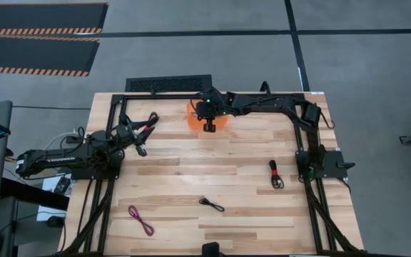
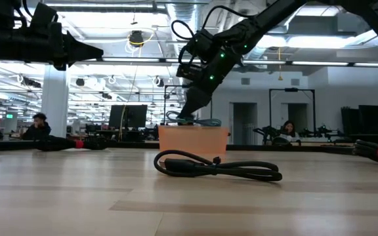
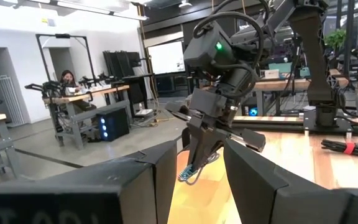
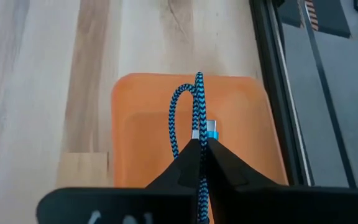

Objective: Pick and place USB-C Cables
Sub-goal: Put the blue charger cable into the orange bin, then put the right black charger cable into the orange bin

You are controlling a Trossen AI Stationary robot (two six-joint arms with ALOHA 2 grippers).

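Right pincer [image 4: 199, 146] is gripping the teal cable [image 4: 188, 106] over the tray [image 4: 142, 137]; left pincer [image 1: 150, 119], open, is waiting beside the tray; four cables are lying loose on the tabletop [image 1: 191, 164].

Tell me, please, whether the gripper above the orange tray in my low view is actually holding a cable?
Observer: Yes. The right wrist view shows the right gripper shut on the teal-blue cable, directly over the orange tray.
Operator: Thank you. Does any cable lie outside my picture?
Observer: The high view shows a magenta-purple cable on the left arm's side, near the table edge where your camera sits.
Operator: And the left gripper?
Observer: In the high view the left gripper waits to the left of the tray; its wrist view shows its fingers apart.
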